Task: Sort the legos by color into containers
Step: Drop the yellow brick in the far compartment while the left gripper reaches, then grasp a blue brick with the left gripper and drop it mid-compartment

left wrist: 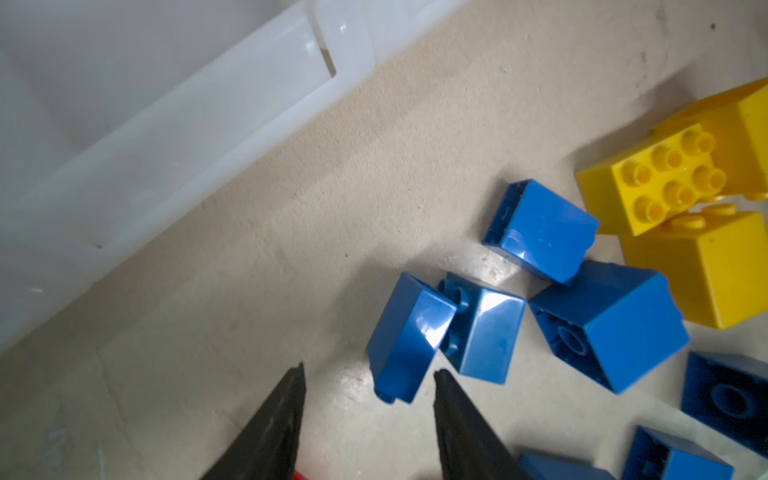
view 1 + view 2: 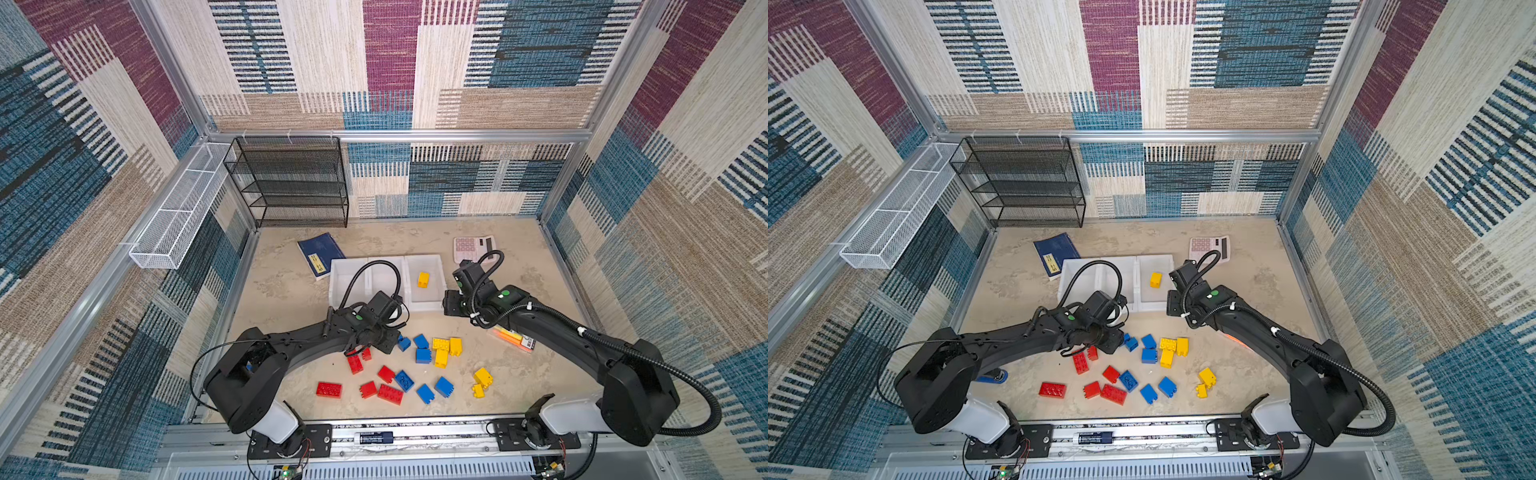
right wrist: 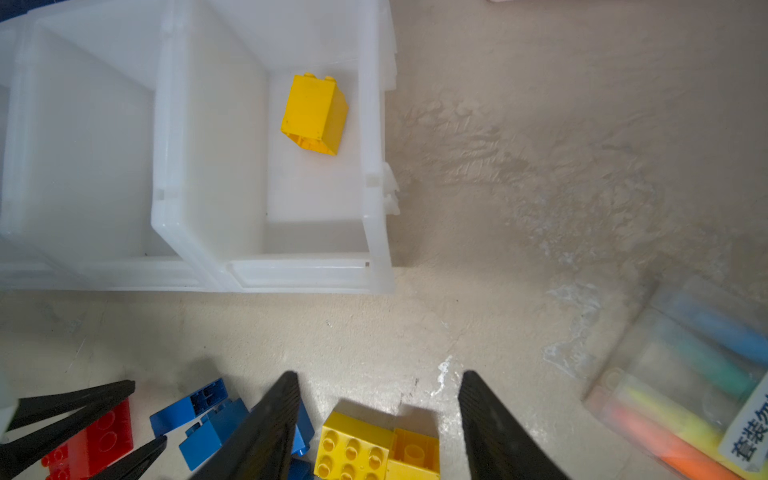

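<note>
Loose legos: Red bricks, blue ones and yellow ones lay spread on the near half of the desk. No red or blue one was in a bin yet.
Left gripper: The left gripper was low over the desk, half open and holding nothing. Only the end of a small blue brick sat between its tips.
Slip risk: With so little brick inside, I think a squeeze could make it pop out or twist away.
Neighbour: It touched another blue brick, so a push might shove both along.
Right gripper: The right gripper hung higher, half open and empty, above two yellow bricks that touched each other.
Grab risk: It might catch only a corner and drop one.
Marker pack: The marker pack lay close to that arm and could get bumped.
Bins: The three white bins stood farther back. One yellow brick lay in the right-end bin, and the others looked empty.
Mix-up risk: A blue brick dropped in with the yellow one would spoil the sort.
</note>
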### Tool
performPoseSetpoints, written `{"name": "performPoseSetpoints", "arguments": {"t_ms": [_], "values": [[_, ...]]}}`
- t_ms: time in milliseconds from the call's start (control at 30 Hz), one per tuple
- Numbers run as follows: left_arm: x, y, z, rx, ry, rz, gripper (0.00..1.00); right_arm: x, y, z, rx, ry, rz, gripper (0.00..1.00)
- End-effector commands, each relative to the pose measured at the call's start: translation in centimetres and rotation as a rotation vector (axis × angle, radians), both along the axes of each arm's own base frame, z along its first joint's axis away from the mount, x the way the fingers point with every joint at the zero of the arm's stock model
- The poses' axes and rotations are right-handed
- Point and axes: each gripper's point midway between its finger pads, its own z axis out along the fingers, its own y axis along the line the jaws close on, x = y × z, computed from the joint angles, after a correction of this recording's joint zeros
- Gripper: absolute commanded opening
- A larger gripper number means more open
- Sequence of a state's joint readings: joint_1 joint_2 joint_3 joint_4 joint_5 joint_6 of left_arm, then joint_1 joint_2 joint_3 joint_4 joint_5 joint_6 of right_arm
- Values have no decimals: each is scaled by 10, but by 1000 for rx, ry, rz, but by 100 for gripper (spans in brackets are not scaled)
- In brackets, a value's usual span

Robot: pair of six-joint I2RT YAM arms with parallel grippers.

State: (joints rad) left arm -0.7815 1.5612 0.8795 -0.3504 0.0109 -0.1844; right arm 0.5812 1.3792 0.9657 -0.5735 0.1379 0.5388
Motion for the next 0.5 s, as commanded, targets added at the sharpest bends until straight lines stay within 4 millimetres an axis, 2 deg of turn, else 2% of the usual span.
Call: {"name": "performPoseSetpoints", "arguments": {"t_ms": [0,100,267,333,467], "values": [[-3,-5,-6,12,22,-53,48,1,0,1,16,-7,-20,64],[-2,-10,-11,16,35,-71,42,0,-1,0,16,-4,-23,64],[-1,-18,-16,26,43,-97,23,-3,-2,-1,19,-1,-28,63],[0,-19,-15,25,38,-97,16,-4,-4,-1,19,1,-31,63],[2,-23,-2,-3,20,-98,10,-6,-7,0,19,-2,-40,63]]}}
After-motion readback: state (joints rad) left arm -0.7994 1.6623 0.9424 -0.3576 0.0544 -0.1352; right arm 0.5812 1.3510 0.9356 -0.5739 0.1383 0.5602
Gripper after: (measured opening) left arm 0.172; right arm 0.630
